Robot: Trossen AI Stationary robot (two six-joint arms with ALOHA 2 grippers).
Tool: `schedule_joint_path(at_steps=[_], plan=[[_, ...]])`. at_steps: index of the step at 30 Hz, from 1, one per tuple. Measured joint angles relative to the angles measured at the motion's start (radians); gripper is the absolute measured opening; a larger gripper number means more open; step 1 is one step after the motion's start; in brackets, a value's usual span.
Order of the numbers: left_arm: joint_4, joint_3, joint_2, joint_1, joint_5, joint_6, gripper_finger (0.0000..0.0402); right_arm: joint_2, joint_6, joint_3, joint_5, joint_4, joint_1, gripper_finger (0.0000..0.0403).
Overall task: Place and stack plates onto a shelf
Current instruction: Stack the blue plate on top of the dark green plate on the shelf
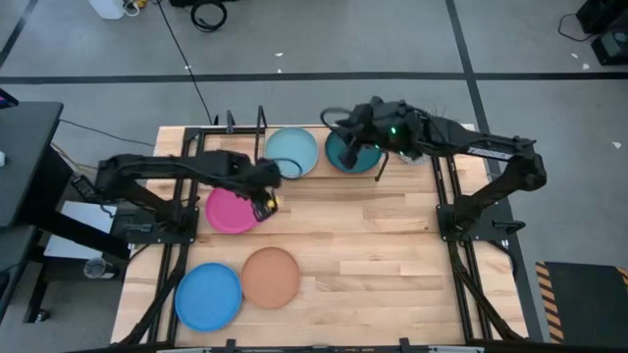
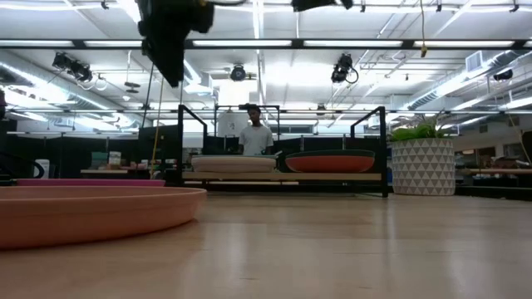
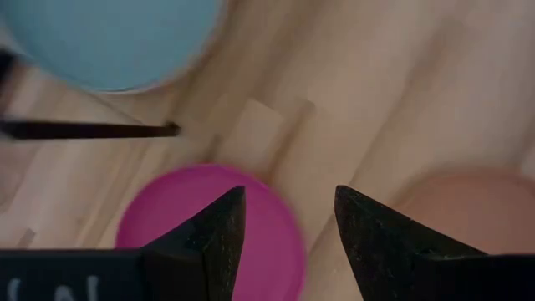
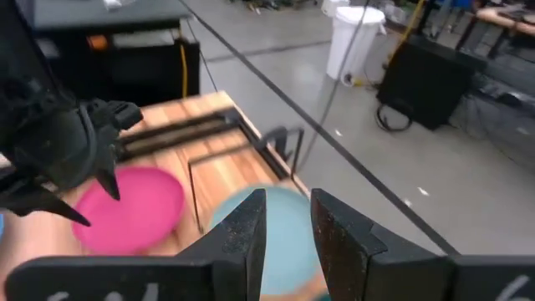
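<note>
The black shelf (image 1: pixel 235 126) stands at the table's far edge. In it the pale aqua plate (image 1: pixel 291 152) tops one stack (image 2: pixel 233 164), and the dark teal plate (image 1: pixel 355 157) lies on the orange-red plate (image 2: pixel 330 163). The magenta plate (image 1: pixel 228 211), bright blue plate (image 1: pixel 208 296) and peach-tan plate (image 1: pixel 270 277) lie flat on the table. My left gripper (image 3: pixel 288 196) hovers open over the magenta plate's (image 3: pixel 209 230) right edge. My right gripper (image 4: pixel 288 201) is open over the shelf, above the dark teal plate (image 4: pixel 284 242), and holds nothing.
A potted green plant (image 2: pixel 424 162) stands at the shelf's right end. A person (image 2: pixel 253 133) stands in the room behind the shelf. Bare wood (image 1: pixel 392 275) lies on the table's right and near side. The shelf's upright posts (image 4: pixel 194 192) rise beside the plates.
</note>
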Motion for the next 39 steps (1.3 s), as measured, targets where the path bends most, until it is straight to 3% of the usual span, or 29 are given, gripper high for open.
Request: schedule_joint_path(at_steps=[7,12,18,23,33,39], plan=[[0.048,-0.007,0.146,-0.158,0.205,0.174,0.0192,-0.036,0.160,0.000,0.057,-0.241,0.075,0.0103],[0.103,-0.136,0.169,-0.300,0.373,0.261,0.0192,-0.039,0.234,0.000,0.057,-0.291,0.135,0.0103],[0.140,-0.285,0.168,-0.419,0.326,0.320,0.0192,-0.024,0.234,-0.001,0.108,-0.240,0.189,0.0103],[0.184,-0.378,0.168,-0.466,0.350,0.331,0.0192,-0.020,0.206,0.000,0.111,-0.198,0.193,0.0103],[0.188,-0.405,0.163,-0.480,0.386,0.300,0.0192,-0.020,0.206,-0.001,0.112,-0.164,0.193,0.0103],[0.274,-0.405,0.163,-0.487,0.451,0.330,0.0191,-0.020,0.206,0.000,0.113,-0.161,0.193,0.0103]])
